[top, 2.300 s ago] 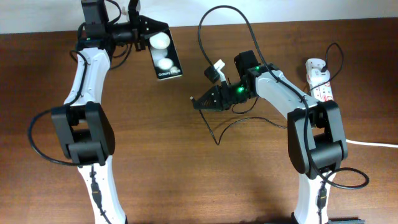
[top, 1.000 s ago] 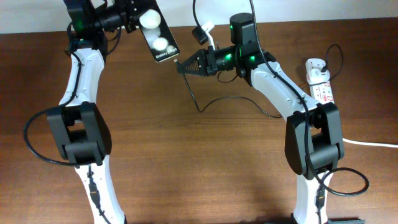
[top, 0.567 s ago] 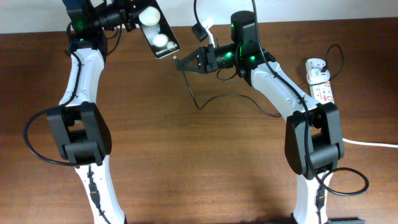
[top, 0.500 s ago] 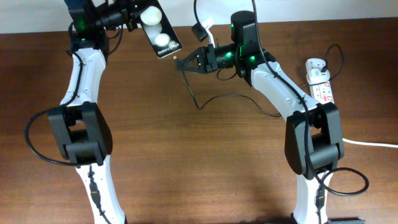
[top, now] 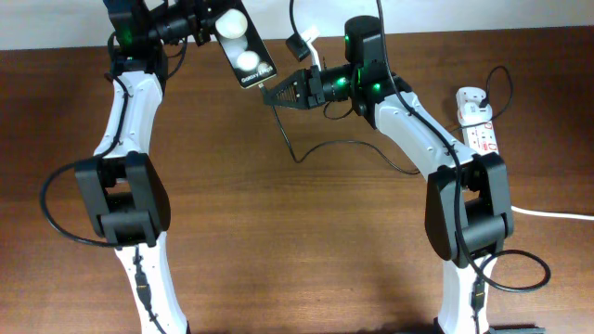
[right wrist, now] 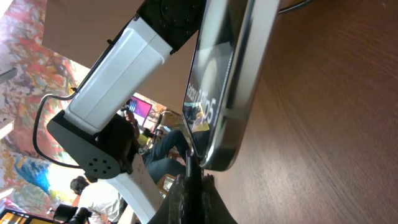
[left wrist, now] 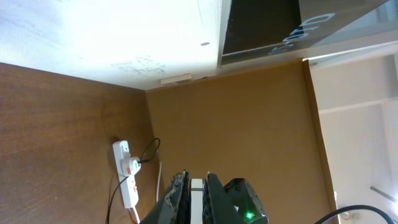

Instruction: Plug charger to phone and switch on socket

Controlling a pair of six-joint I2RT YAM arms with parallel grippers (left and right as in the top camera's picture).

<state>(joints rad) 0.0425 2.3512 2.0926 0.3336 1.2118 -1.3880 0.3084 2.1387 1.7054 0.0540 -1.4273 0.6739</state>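
Note:
My left gripper (top: 202, 20) is shut on the phone (top: 247, 57), a black slab with two white round spots, held in the air at the back of the table. In the left wrist view the phone's white edge (left wrist: 197, 199) sits between the fingers. My right gripper (top: 278, 94) is shut on the charger's black connector tip (top: 263, 91), which touches the phone's lower end. In the right wrist view the connector (right wrist: 189, 167) meets the phone's bottom edge (right wrist: 224, 112). The black cable (top: 306, 153) trails over the table. The socket (top: 476, 119) lies at the right.
The socket's thick white cord (top: 557, 215) runs off the right edge. A white plug adapter (top: 471, 98) sits in the strip's far end. The strip also shows in the left wrist view (left wrist: 126, 174). A white tag (top: 303, 44) hangs by the right arm.
Both arms rose and came together. The phone shifted slightly right toward the connector tip, and the tip now touches its lower end.

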